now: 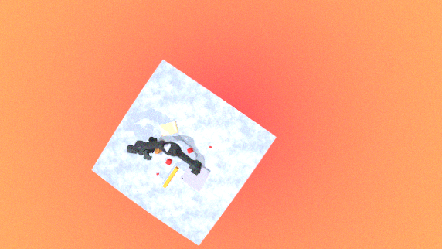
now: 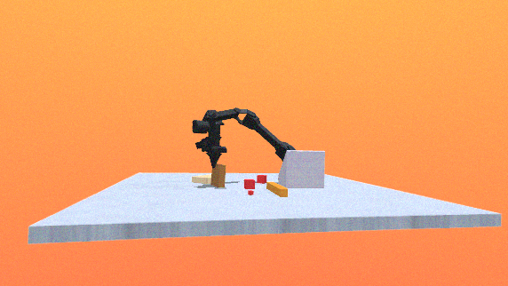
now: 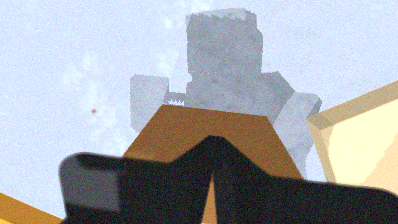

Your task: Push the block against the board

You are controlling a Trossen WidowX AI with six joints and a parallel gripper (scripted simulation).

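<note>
A flat, cream, nearly square piece (image 1: 168, 128) (image 2: 201, 179) (image 3: 370, 140) lies on the table. A tall brown-orange block (image 1: 157, 151) (image 2: 218, 176) (image 3: 215, 124) stands tilted a little apart from it. A long yellow-orange bar (image 1: 171, 178) (image 2: 277, 190) (image 3: 22, 212) lies flat, apart from both. The names block and board cannot be matched to these for certain. My gripper (image 2: 214, 166) (image 3: 215, 143) is shut and empty, pointing down with its tips at the upper end of the brown block. Whether they touch it cannot be told. The arm covers part of the block in the top view.
Two red cubes (image 1: 168, 162) (image 2: 250, 184) lie between the brown block and the arm's base. Small red pieces (image 1: 158, 174) (image 1: 210, 147) lie farther out. A large pale lavender box (image 1: 196, 181) (image 2: 305, 170) stands beside the base.
</note>
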